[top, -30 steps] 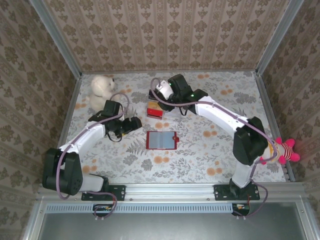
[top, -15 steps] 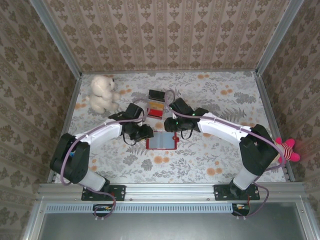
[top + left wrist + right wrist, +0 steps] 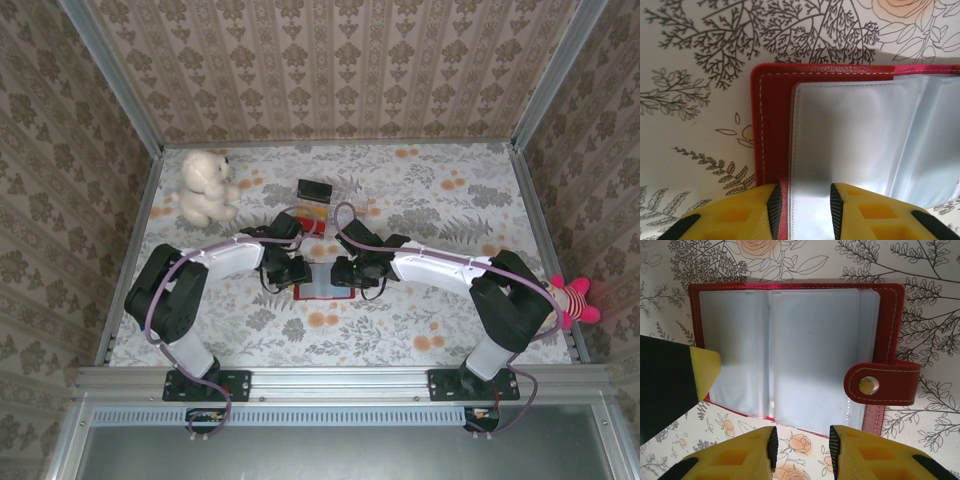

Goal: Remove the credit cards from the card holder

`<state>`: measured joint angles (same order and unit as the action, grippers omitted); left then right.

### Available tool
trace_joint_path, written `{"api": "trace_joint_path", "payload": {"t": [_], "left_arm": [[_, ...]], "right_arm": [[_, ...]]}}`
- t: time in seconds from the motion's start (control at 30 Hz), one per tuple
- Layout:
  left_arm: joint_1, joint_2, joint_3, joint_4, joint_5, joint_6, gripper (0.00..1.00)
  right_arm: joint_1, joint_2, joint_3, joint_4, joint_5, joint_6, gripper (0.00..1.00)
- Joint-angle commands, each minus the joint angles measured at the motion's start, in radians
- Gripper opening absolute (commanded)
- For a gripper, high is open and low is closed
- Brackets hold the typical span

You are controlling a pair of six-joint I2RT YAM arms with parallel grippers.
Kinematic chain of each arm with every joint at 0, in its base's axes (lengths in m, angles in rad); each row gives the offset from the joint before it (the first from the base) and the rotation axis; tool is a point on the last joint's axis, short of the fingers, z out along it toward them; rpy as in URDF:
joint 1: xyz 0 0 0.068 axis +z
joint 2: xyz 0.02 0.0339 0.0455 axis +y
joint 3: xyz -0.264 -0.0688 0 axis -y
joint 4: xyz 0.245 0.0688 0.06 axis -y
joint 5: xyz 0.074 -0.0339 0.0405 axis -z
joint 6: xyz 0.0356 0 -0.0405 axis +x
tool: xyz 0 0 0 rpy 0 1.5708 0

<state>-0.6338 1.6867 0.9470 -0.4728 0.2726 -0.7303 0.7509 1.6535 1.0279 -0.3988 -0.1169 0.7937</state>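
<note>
We see the red card holder (image 3: 322, 283) lying open in the middle of the floral surface (image 3: 420, 320), cloudy sleeves (image 3: 810, 350) facing up and snap tab (image 3: 882, 385) at one side. Our left hand (image 3: 296, 270) and right hand (image 3: 347, 271) point down over its opposite edges, each with its fingers a little apart and gripping nothing. A second ago both hands were farther back; the holder has stayed put.

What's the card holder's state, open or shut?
Open. The card holder lies flat, its clear sleeves spread face-up and its snap tab unfastened at one side.
</note>
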Motion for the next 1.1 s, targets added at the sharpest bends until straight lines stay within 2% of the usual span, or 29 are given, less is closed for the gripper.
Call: {"api": "trace_joint_path", "payload": {"t": [0.0, 0.4, 0.63, 0.87, 1.07], "left_arm": [[-0.01, 0.028, 0.027, -0.001, 0.007, -0.009, 0.34], [-0.01, 0.032, 0.043, 0.005, 0.055, 0.008, 0.22], [-0.01, 0.053, 0.043, 0.06, 0.137, 0.01, 0.22], [-0.012, 0.07, 0.038, 0.112, 0.202, 0.006, 0.23], [-0.007, 0.065, 0.035, 0.043, 0.124, 0.022, 0.18]], "right_arm": [[0.003, 0.028, -0.008, -0.01, -0.006, 0.026, 0.35], [0.002, 0.133, 0.007, -0.025, -0.003, 0.007, 0.34], [0.002, 0.17, 0.001, 0.001, -0.026, 0.007, 0.33], [0.002, 0.139, -0.015, 0.038, -0.04, -0.002, 0.33], [0.002, 0.042, -0.023, -0.03, 0.07, 0.007, 0.34]]}}
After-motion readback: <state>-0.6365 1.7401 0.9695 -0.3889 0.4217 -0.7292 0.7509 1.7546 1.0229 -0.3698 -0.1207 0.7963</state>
